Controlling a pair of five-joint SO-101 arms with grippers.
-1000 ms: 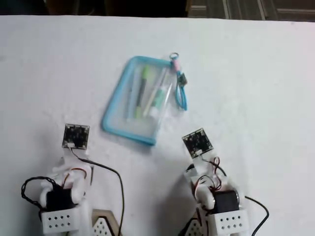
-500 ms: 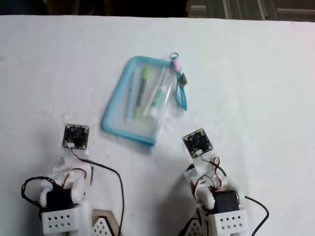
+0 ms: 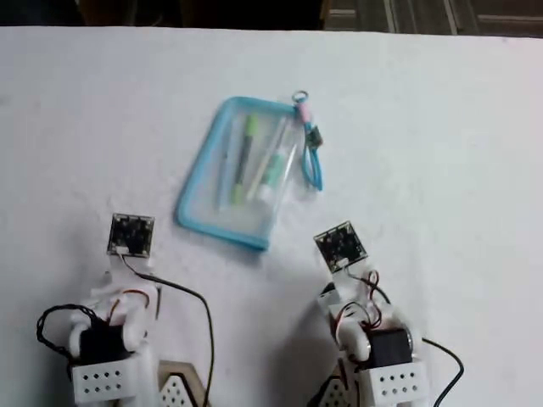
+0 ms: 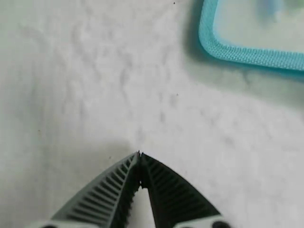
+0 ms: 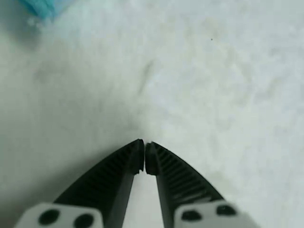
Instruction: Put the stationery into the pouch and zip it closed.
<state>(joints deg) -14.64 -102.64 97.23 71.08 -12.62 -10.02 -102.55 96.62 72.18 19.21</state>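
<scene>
White cloth over the desk (image 3: 441, 119), dark room edge along the far side. Both arms sit folded at the near edge.

- Pouch (image 3: 212, 182): clear with a blue border, flat on the desk, between the arms and farther out, touching neither. One corner shows in the left wrist view (image 4: 247, 53).
- Pens (image 3: 251, 157) lie inside it, side by side. I see no loose stationery on the cloth.
- Zip pull (image 3: 301, 110), with a pink tag, is at the far corner; a blue loop (image 3: 315, 172) trails beside the pouch's edge.
- Left fingers (image 4: 118, 190): pressed together, holding nothing, just above bare cloth.
- Right fingers (image 5: 121, 168): tips all but touching, nothing between them.

My read is that loading is done and only the zip is in question. I cannot tell from here whether it is run fully home. If not, one arm pins the pouch and the other drags the pull along the edge.

Obstacles: nothing in the reach path. The loop could snag a finger near the pull.
</scene>
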